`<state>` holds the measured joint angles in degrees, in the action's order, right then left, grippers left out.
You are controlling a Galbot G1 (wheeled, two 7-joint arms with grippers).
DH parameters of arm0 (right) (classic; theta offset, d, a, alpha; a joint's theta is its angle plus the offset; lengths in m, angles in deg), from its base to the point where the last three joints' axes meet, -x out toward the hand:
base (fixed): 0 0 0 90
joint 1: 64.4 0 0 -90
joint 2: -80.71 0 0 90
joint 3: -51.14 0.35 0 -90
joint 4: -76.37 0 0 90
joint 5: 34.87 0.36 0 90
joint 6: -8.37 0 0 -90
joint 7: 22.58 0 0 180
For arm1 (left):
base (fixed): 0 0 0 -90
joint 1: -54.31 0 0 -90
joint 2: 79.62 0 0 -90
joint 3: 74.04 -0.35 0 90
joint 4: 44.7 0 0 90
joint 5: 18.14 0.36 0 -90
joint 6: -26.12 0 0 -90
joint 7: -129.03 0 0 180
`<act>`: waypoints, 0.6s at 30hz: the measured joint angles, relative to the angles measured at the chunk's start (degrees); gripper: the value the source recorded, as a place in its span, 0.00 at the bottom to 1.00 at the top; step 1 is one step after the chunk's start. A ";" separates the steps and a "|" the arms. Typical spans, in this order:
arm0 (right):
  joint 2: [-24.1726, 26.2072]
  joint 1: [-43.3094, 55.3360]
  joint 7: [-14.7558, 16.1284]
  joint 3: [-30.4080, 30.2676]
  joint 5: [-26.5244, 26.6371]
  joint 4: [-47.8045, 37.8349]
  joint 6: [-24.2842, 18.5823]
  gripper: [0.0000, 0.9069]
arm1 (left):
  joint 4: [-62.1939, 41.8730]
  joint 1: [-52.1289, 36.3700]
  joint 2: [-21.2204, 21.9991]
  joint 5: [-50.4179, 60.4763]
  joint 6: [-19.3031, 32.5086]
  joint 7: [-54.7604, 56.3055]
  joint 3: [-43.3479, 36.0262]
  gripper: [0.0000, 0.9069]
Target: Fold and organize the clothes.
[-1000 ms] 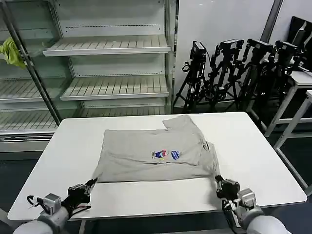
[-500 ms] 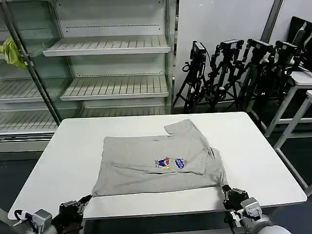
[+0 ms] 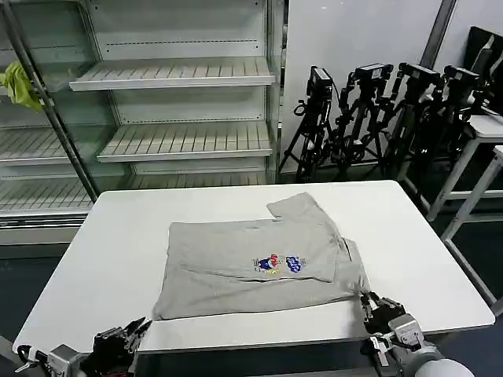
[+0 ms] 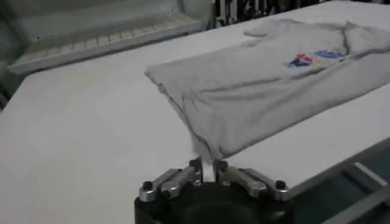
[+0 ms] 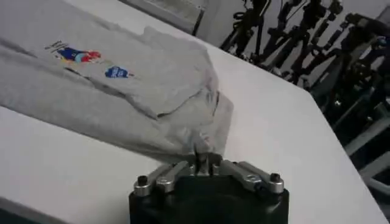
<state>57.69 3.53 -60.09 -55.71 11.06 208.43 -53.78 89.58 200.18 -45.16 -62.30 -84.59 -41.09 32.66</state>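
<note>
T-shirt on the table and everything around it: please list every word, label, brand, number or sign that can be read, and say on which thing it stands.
No text can be read.
T-shirt: its small red and blue chest print may hold letters, but they are too small and blurred to read.
Shelves, tripods and table: no label or number can be made out.

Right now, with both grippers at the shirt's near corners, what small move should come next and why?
Probably lift both grippers together: the left gripper and right gripper have each let go of a near corner of the T-shirt, which lies flat on the table.
</note>
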 measured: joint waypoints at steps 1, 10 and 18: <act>0.02 0.09 -0.19 0.05 0.03 0.09 0.13 1.00 | 0.21 -0.18 0.00 -0.01 -0.02 0.03 0.02 1.00; -0.19 2.73 -1.64 1.28 0.43 1.28 0.73 1.00 | 1.62 -1.44 0.13 -0.53 -0.10 0.25 1.09 1.00; -4.59 11.85 2.57 0.27 -1.73 -3.82 -1.46 1.00 | -1.32 -9.31 0.85 -0.69 0.64 -1.30 -0.85 1.00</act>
<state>53.10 15.38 -57.52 -55.45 9.33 204.61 -55.24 88.26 190.87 -44.31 -62.99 -83.95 -42.39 31.80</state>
